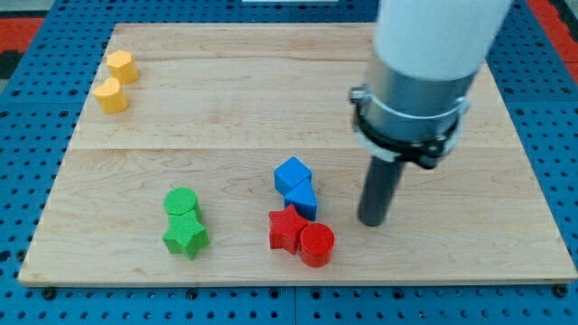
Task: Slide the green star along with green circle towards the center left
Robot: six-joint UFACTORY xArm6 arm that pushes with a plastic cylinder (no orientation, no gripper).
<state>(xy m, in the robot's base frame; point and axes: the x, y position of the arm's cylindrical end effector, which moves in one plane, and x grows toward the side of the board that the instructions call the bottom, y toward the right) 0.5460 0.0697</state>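
Down near the view's bottom, left of centre, the green star (186, 237) sits on the wooden table (235, 99), and the green circle (181, 201) is right above it, the two touching, stacked one behind the other toward the view's top. Over on the view's right the arm's dark rod comes down out of a big white and grey housing, and its tip (372, 221) rests at the table surface, well apart from both green blocks. There is no pincer on this arm at all, only the bare rod, so nothing is held. Between the tip and the green pair stands a tight cluster: a red star (287, 229) touching a red circle (316, 245) on its right, with a blue cube (292, 173) and a second blue block (302, 199), whose shape is hard to make out, packed just above them. The tip is just beside that cluster on its right, near the red circle, not touching it. Far off at the view's top left, two yellow blocks (116, 79) sit close together, one above the other.
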